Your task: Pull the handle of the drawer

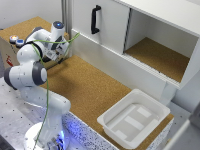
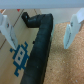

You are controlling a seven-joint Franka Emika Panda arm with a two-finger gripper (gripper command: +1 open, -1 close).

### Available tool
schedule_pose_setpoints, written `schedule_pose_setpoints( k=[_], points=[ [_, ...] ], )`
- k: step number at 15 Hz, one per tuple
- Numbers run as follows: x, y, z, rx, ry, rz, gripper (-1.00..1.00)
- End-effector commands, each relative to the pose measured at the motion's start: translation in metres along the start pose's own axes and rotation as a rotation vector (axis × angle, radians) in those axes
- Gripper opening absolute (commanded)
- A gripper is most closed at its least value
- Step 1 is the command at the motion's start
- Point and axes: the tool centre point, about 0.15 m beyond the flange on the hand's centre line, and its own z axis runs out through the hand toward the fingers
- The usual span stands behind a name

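The drawer [image 1: 22,27] is the low unit with a cork top at the exterior view's far left; my arm hides most of its side. My gripper [image 1: 59,51] sits low beside it. In the wrist view the gripper [image 2: 39,45] is open, with one white finger [image 2: 6,29] on each side of a black curved handle [image 2: 42,42]. The handle runs between the pads and neither pad touches it. Beside the handle lies a brown wooden face [image 2: 12,70] with a blue pixel-figure sticker [image 2: 20,55]; on the other side is cork [image 2: 62,65].
A cork counter [image 1: 95,85] runs across the middle. Behind it stands a white cabinet with a black vertical door handle [image 1: 95,19] and an open compartment [image 1: 160,55]. A white plastic bin [image 1: 134,117] sits at the counter's near end. Two small round objects [image 1: 16,40] rest on the drawer unit.
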Motion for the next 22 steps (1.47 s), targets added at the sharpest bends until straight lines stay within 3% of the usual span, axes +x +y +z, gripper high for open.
schedule_pose_setpoints(
  k=[1,14,21,22],
  points=[
    [0.003,-0.008,0.023,0.062,0.033,0.053,1.00],
    [0.003,-0.002,0.063,0.140,0.010,0.232,1.00],
    [0.012,0.002,0.079,0.166,-0.038,0.201,1.00],
    [0.015,0.001,0.080,0.168,-0.045,0.189,-1.00]
  ],
)
